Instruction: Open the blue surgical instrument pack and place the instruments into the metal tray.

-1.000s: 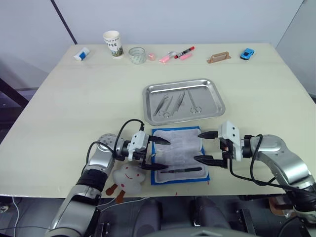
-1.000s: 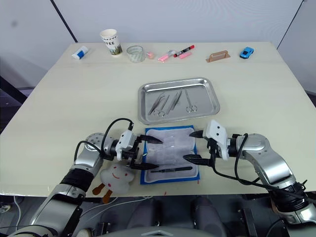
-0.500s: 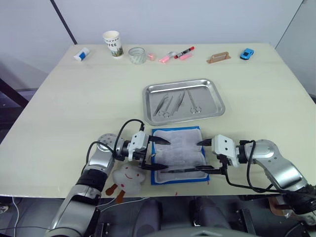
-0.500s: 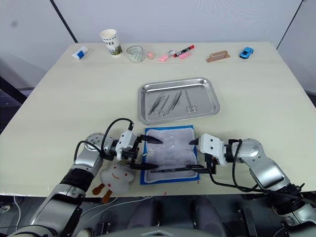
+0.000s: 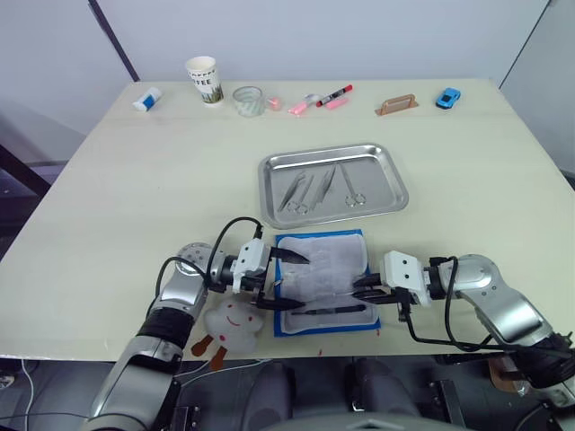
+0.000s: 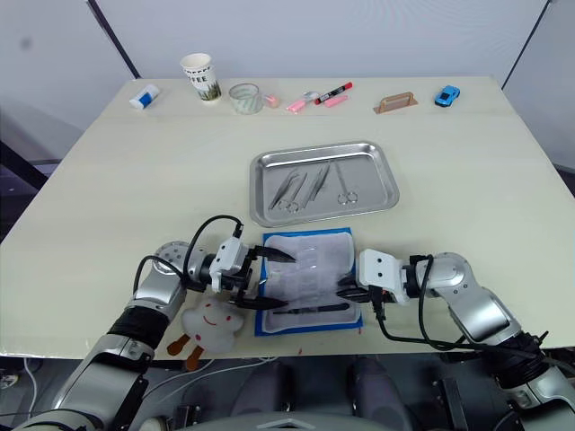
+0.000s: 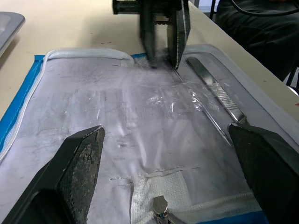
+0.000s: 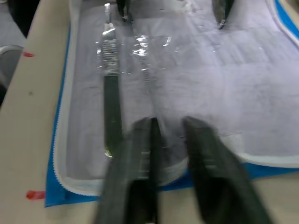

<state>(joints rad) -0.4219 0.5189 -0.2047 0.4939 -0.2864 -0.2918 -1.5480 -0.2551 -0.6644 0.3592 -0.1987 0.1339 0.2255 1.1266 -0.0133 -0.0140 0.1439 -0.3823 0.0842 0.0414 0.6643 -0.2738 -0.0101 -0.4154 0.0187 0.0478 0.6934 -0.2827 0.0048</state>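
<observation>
Nearby, instrument [image 8: 110,100] beside right fingers [image 8: 140,154]

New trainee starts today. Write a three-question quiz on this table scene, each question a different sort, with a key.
1. True or false: the shiny rectangular metal tray already holds slim silver instruments.
2. Which claw has its black fingers spread wide over the opened blue fabric pack? A) left claw B) right claw
3. Fill in: the dark slim tool lying on the pack's pale lining is near the pack's ____ edge (nearest or farthest from the robot).

Key: 1 true; 2 A; 3 nearest.
</observation>
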